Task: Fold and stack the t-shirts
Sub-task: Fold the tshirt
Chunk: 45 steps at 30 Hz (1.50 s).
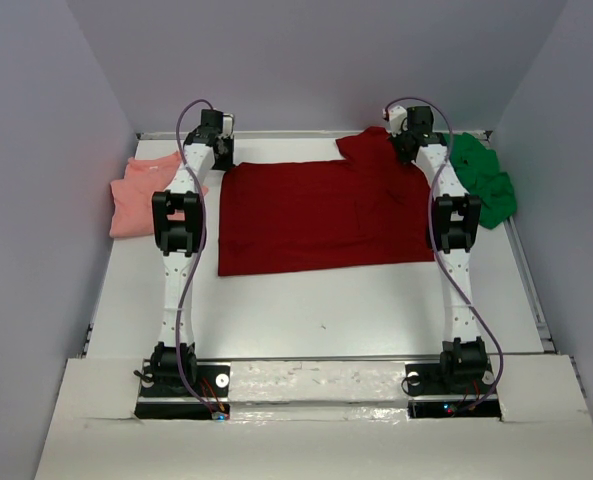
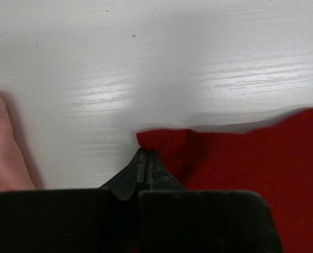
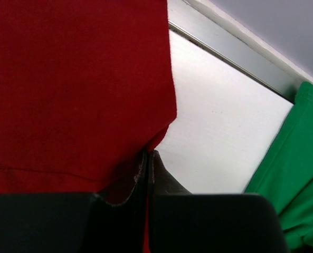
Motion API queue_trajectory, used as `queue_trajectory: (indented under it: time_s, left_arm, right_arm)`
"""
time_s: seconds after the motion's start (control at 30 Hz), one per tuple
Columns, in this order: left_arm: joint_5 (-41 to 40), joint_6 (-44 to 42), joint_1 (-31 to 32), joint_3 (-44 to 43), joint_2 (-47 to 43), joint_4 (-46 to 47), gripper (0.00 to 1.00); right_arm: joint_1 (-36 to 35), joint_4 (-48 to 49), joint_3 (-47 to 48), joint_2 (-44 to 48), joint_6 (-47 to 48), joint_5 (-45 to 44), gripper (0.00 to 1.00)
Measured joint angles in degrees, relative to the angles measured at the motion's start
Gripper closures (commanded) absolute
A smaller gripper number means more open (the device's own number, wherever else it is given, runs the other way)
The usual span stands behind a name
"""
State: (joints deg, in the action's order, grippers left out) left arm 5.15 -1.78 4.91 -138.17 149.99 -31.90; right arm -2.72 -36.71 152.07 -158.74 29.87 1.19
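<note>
The dark red t-shirt [image 1: 321,215] is pinched at two far points. The left gripper [image 2: 145,153] is pressed together on a bunched corner right at its tips, and the right gripper [image 3: 147,154] is closed on an edge that is drawn up ahead of it. The twin hold is judged to be for a fold, with the far edge to be carried back toward the bases. The rest of the shirt is spread flat on the white table [image 1: 306,310]. The salmon pink t-shirt [image 2: 0,142] is seen just left of the left gripper (loosely heaped). The bright green t-shirt [image 3: 293,158] is seen right of the right gripper, below a metal rail [image 3: 225,47]. Neither is judged to block the fold.
</note>
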Motion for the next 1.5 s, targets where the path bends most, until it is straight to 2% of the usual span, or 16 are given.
queue_trajectory:
  time_s: [0.27, 0.57, 1.13, 1.5]
  left_arm:
    - [-1.7, -0.5, 0.5, 0.0, 0.0, 0.0, 1.0]
    - [-3.0, -1.0, 0.8, 2.2, -1.0, 1.5, 1.0]
    - [-3.0, -1.7, 1.1, 5.2, -4.6, 0.6, 1.0]
    - [-2.0, -2.3, 1.5, 5.8, -10.1, 0.6, 1.0]
  right_arm:
    - [0.0, 4.5, -1.5, -0.2, 0.3, -8.2, 1.0]
    - [-0.4, 9.2, -3.9, -0.2, 1.4, -13.2, 1.0]
    - [-0.4, 9.8, -14.1, 6.6, 1.7, -11.0, 1.0]
    - [-0.4, 9.3, -15.0, 10.0, 2.1, -10.2, 1.0]
